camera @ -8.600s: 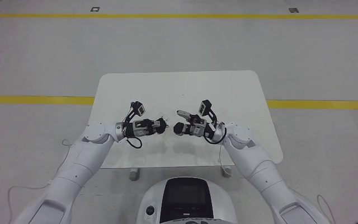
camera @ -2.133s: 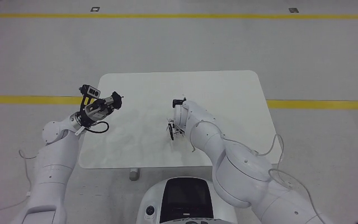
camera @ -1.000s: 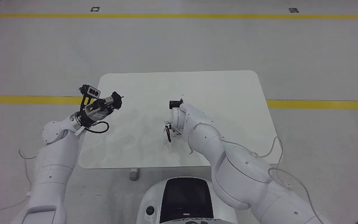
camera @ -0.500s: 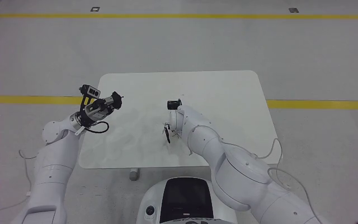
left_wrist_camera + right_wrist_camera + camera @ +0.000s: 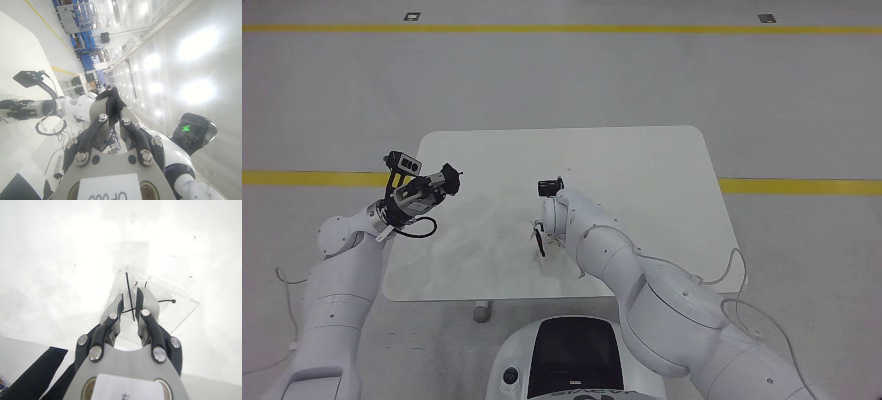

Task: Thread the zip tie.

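White table (image 5: 642,160), yellow-lined floor (image 5: 562,80). Right gripper (image 5: 130,295), jaws apart, over clear box (image 5: 183,308) of zip ties (image 5: 128,285); left gripper (image 5: 113,99) pinched together at table's left edge.

The right gripper (image 5: 130,292) is hanging over a box (image 5: 177,315) that is sitting on the counter (image 5: 642,170). At least three ties are lying in the box. One zip tie (image 5: 127,283) is running lengthwise between this gripper's fingers and out beyond their tips. A second zip tie (image 5: 166,301) is crossing it beneath the gripper, with its head lying out past one finger. The left gripper (image 5: 450,177) is hanging well apart from the box, off to the right gripper's left, at the counter's edge.
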You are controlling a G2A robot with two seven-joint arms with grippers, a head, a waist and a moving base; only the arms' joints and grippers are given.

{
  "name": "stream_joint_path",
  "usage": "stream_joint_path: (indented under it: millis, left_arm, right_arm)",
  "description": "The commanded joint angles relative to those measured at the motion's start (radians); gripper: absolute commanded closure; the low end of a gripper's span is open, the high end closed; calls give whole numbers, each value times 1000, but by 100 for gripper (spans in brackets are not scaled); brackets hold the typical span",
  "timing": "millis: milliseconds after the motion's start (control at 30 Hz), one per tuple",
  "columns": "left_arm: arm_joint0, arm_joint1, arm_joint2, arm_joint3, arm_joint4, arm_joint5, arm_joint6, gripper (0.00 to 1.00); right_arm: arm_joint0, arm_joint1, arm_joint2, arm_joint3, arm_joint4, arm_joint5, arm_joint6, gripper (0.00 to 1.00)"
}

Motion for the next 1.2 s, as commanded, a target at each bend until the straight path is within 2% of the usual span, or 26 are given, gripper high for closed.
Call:
stream_joint_path:
  millis: [0, 167, 300, 933, 1167]
  left_arm:
    - [0, 0, 0, 0, 0, 0, 0, 100]
    - [0, 0, 0, 0, 0, 0, 0, 100]
    - [0, 0, 0, 0, 0, 0, 0, 100]
    - [0, 0, 0, 0, 0, 0, 0, 100]
    - [0, 0, 0, 0, 0, 0, 0, 100]
  right_arm:
    - [-2, 0, 3, -3, -4, 0, 2, 85]
    - [-8, 1, 8, -4, -20, 0, 8, 87]
    - [-10, 1, 15, 2, -26, 0, 11, 100]
    - [20, 5, 62, 2, -16, 0, 5, 100]
    - [30, 26, 93, 6, 23, -51, -10, 100]
